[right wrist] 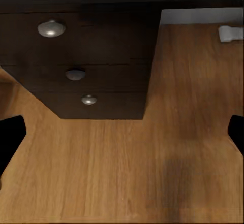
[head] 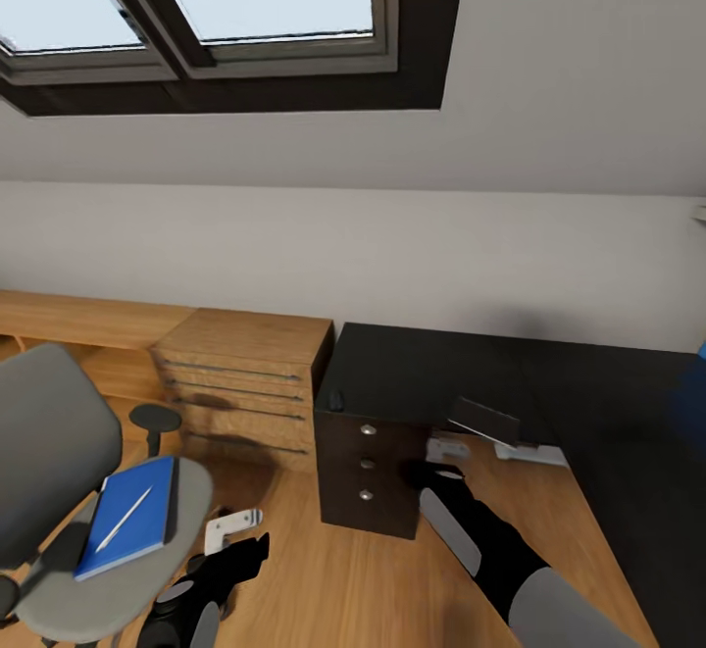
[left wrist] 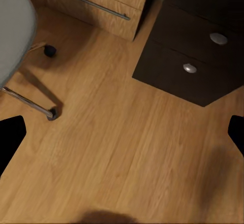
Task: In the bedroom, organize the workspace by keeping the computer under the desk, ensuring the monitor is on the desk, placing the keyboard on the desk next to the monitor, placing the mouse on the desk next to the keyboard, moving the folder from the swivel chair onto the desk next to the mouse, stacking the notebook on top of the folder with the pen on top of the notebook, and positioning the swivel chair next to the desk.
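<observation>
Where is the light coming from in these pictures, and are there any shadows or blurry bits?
Head view: daylight from the skylight; soft shadow on the wooden drawers; a blurred blue patch at the right edge. Left wrist view: chair legs cast faint shadows on the floor. Right wrist view: a dim smudge of shadow darkens the floor.

A grey swivel chair [head: 59, 491] at lower left carries a blue folder [head: 130, 516] flat on its seat, a white pen [head: 124, 519] lying on the cover. At centre right, the glossy black desk [head: 549, 383] stands on the wooden floor [head: 314, 570], a small dark object [head: 335, 400] resting near its left edge.
</observation>
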Motion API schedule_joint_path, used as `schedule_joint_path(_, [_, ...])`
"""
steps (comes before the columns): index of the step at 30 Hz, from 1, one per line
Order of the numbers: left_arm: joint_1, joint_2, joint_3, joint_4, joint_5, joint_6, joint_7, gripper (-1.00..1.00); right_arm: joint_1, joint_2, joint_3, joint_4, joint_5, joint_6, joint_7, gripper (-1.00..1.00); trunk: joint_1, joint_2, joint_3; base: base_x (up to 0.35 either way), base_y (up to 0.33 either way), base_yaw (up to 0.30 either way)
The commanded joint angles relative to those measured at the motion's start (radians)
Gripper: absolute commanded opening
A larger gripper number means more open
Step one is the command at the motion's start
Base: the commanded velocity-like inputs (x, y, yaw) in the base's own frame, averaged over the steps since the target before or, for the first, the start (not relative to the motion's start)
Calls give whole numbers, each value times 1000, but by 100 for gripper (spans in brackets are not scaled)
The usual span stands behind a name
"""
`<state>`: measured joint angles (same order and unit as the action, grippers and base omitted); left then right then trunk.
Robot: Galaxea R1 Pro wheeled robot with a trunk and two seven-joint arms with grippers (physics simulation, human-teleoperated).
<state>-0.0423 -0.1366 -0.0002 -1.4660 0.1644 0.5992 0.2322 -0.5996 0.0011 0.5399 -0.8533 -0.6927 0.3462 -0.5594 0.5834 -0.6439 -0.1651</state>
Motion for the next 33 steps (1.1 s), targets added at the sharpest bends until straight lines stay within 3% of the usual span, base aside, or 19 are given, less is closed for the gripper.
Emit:
schedule_joint_path(1, [-1, 0, 0, -2, 10, 4, 8, 100, -3, 8, 3, -2, -4, 7, -32, 100, 1, -1, -2, 328, 0, 0])
schedule_joint_path(3, [-1, 0, 1, -2, 9, 4, 11, 100, -6, 41, 2, -6, -2, 6, -97, 100, 1, -1, -2, 328, 0, 0])
schedule_joint_path(9, [-1, 1, 1, -2, 10, 4, 13, 100, -6, 68, 6, -33, -4, 0, -140, 100, 1, -1, -1, 327, 13, 29])
schedule_joint_path(18, [-1, 0, -3, -2, 9, 5, 13, 100, -4, 72, 8, -36, -3, -1, -142, 100, 1, -1, -1, 115, 8, 240])
schedule_joint_path(24, [-1, -1, -4, -2, -14, 5, 13, 100, -3, 72, 14, -35, -2, -1, -140, 100, 1, -1, -1, 212, 0, 276])
schedule_joint_path(28, [-1, -1, -5, -2, -25, 5, 13, 100, -3, 72, 34, -35, -2, -1, -140, 100, 1, -1, -1, 290, 0, 278])
schedule_joint_path(33, [-1, -3, -11, -1, -33, 5, 13, 100, -3, 70, 93, -34, -2, -2, -140, 100, 1, -1, -2, 316, 0, 226])
